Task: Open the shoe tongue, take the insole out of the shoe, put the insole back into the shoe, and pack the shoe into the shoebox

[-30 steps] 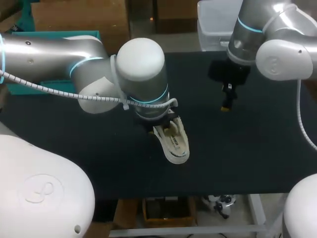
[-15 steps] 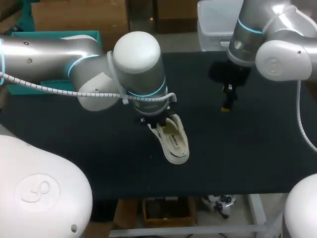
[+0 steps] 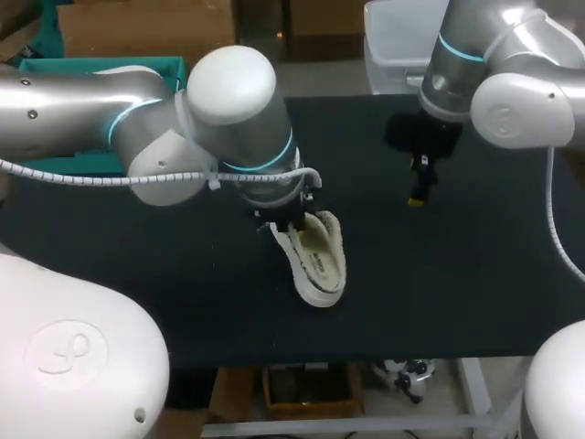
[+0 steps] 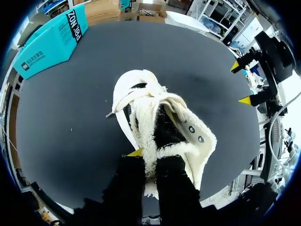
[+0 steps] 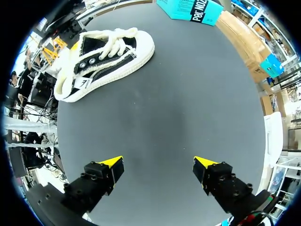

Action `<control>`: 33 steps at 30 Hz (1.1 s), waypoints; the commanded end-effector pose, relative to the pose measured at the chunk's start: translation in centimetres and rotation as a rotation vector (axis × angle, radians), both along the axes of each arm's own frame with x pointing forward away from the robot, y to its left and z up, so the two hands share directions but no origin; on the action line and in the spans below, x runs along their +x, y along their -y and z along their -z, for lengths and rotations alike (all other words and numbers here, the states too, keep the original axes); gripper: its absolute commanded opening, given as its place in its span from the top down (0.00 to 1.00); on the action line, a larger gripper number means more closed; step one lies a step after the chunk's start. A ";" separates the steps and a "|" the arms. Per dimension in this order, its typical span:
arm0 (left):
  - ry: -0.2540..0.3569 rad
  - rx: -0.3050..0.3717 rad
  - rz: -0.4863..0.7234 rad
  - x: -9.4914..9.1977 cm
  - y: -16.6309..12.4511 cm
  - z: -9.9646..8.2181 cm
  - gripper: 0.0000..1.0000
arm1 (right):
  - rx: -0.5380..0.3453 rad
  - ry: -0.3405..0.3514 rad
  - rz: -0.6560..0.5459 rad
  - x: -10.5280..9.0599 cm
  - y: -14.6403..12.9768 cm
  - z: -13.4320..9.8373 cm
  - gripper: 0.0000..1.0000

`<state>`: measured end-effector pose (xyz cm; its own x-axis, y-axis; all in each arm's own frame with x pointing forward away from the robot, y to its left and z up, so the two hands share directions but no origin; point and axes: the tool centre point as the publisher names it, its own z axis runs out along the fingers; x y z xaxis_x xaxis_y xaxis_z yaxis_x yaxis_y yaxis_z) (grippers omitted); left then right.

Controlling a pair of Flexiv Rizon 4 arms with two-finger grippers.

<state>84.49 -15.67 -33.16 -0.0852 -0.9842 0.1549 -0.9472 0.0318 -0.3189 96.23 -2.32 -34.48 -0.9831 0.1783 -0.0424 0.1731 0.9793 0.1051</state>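
Shoe is being pinched at its collar by left end effector, likely for lifting; right end effector is being held spread, upper right.

Right gripper: fingers spread above the table, with bare dark surface between and ahead of them. The only obstacles are the shoe, well ahead and off to one side, and the blue box, farther off near the table's edge. Left gripper: clamped on the side of the shoe's collar, so the shoe blocks the way straight ahead, while bare table lies either side.
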 end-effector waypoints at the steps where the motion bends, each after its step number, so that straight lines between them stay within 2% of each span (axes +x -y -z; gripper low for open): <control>1: -0.029 -0.065 0.195 0.9 -3.9 -3.6 1.00 | 0.000 -0.002 -0.002 0.0 0.0 0.0 0.00; 6: 0.034 -0.078 0.393 3.0 -6.6 -6.9 1.00 | 0.000 -0.002 -0.002 0.0 0.0 0.0 0.00; 11: 0.051 -0.089 0.551 5.7 -8.9 -9.5 1.00 | 0.000 -0.002 -0.002 0.0 0.0 0.0 0.00; 14: 0.066 -0.084 0.686 7.3 -10.6 -11.9 1.00 | 0.000 -0.002 -0.002 0.0 0.0 0.0 0.00; 16: 0.080 -0.071 0.724 8.0 -11.2 -12.9 1.00 | 0.000 -0.002 -0.002 0.0 0.0 0.0 0.00; 18: 0.096 -0.037 0.849 9.6 -12.8 -15.1 1.00 | 0.000 -0.002 -0.002 0.0 0.0 0.0 0.00; 19: 0.097 -0.033 0.878 9.8 -13.1 -15.4 1.00 | 0.000 -0.002 -0.002 0.0 0.0 0.0 0.00; 21: 0.118 -0.004 0.981 11.3 -14.5 -17.2 1.00 | 0.000 -0.002 -0.002 0.0 0.0 0.0 0.00; 22: 0.122 0.004 0.996 11.5 -14.7 -17.5 1.00 | 0.000 -0.002 -0.002 0.0 0.0 0.0 0.00; 24: 0.150 0.072 1.056 12.3 -15.8 -19.2 1.00 | 0.000 -0.002 -0.002 0.0 0.0 0.0 0.00; 25: 0.158 0.079 1.063 12.5 -16.0 -19.5 1.00 | 0.000 -0.002 -0.002 0.0 0.0 0.0 0.00; 26: 0.178 0.112 1.090 13.1 -16.7 -20.8 1.00 | 0.000 -0.002 -0.002 0.0 0.0 0.0 0.00; 30: 0.216 0.134 1.144 15.1 -18.8 -23.5 1.00 | 0.000 -0.002 -0.002 0.0 0.0 0.0 0.00; 32: 0.217 0.148 1.157 15.6 -19.3 -24.0 1.00 | 0.000 -0.002 -0.002 0.0 0.0 0.0 0.00; 33: 0.216 0.178 1.194 17.4 -20.7 -25.2 1.00 | 0.000 -0.002 -0.002 0.0 0.0 0.0 0.00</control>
<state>100.57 2.89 -11.55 -0.9091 -0.4022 -0.1084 -0.3285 0.8522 -0.4073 96.25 -2.32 -34.46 -0.9831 0.1784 -0.0419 0.1732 0.9793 0.1049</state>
